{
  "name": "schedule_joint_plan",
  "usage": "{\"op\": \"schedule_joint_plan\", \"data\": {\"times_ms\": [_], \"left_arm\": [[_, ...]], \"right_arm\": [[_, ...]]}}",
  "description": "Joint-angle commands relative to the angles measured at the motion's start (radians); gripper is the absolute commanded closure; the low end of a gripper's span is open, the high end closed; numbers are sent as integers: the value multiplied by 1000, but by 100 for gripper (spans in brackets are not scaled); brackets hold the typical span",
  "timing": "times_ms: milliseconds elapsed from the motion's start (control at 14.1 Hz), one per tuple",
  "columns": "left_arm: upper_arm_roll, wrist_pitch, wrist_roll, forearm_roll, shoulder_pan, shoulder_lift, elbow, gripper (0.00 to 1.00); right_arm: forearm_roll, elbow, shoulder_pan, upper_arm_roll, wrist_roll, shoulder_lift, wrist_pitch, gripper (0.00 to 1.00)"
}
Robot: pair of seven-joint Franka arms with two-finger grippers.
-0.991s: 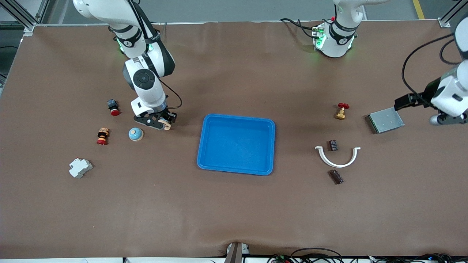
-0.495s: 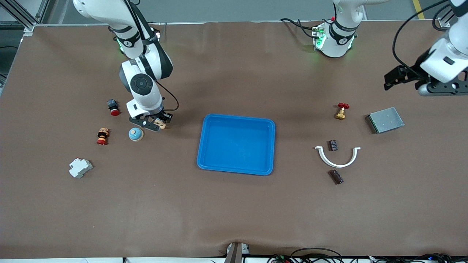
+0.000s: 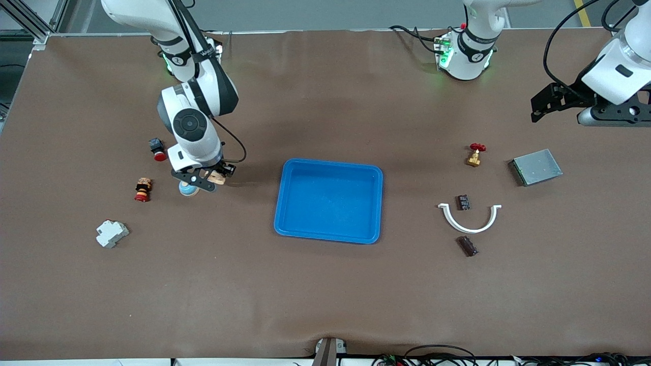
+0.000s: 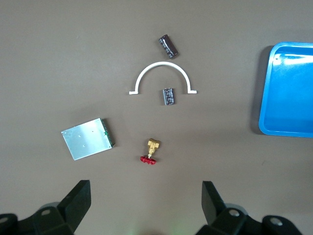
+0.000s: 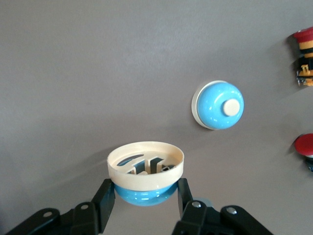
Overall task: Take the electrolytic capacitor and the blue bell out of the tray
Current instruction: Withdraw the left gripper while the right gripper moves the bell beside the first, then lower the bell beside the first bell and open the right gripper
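My right gripper (image 3: 210, 178) (image 5: 145, 190) is shut on a blue bell (image 5: 145, 172) (image 3: 217, 177), held upside down with its cream base up. It hangs just over a second blue bell (image 3: 187, 189) (image 5: 218, 105), which sits upright on the table and is partly covered in the front view. Two dark capacitors (image 3: 463, 202) (image 3: 467, 245) lie toward the left arm's end; the left wrist view shows them too (image 4: 169, 95) (image 4: 168, 45). My left gripper (image 3: 540, 108) (image 4: 145, 197) hangs open and empty, high over that end. The blue tray (image 3: 278, 203) (image 4: 266, 128) lies mid-table, empty.
A white half-ring clamp (image 3: 469, 219) lies between the capacitors. A red-handled brass valve (image 3: 475, 154) and a metal box (image 3: 535, 166) lie farther from the camera than them. Near the bells are a red push button (image 3: 157, 149), a red-yellow stack (image 3: 143, 189) and a white breaker (image 3: 111, 233).
My right gripper has carried its bell toward the right arm's end, to over the second bell. My left arm has lifted away from the metal box.
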Motion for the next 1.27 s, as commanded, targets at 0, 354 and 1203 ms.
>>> {"op": "schedule_joint_plan", "data": {"times_ms": [0,354,1203], "left_arm": [[-2,-39,-12,-7,11,5,31,0],[9,-40,-34,-16,16,-8,65,0],[8,-49,-38,-56,16,-22,57,0]], "right_arm": [[11,4,-34,9,10,13,21,100],[233,5,-50,13,-22,46,20,100],[321,113,-91,15,-134,201,12,100]]}}
